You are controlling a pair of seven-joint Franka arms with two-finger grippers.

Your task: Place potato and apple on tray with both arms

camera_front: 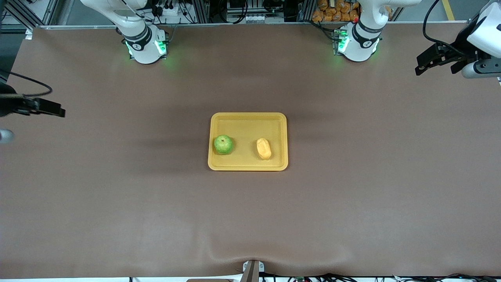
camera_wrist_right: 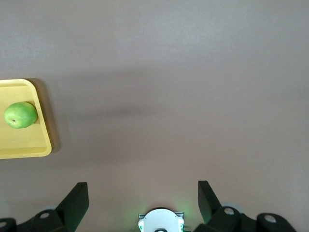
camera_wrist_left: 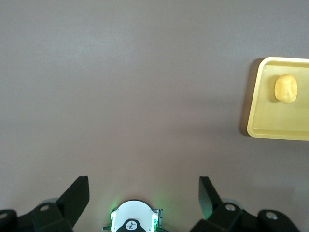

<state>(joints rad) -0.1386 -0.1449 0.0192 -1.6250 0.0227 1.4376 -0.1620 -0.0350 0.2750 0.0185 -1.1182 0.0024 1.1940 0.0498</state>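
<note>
Apple [camera_front: 223, 145] & potato [camera_front: 264, 149] both on tray [camera_front: 248, 118], mid-bench.
Left gripper [camera_front: 437, 59] released, over the left-arm end edge; right gripper [camera_wrist_right: 143, 198] released, over the right-arm end edge.

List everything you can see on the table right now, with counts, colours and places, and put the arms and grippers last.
tray: one, yellow, middle of the table.
apple: one, light green, on the tray, toward the right arm's end.
potato: one, yellow-orange, on the tray, toward the left arm's end, apart from the apple.
table: one, brown cover.
arms: two, white with green-lit bases, both clear of the tray, the right one still moving away.
left gripper: black, open, holding nothing, over the left arm's end of the table.
right gripper: black, open, holding nothing, over the right arm's end.
</note>
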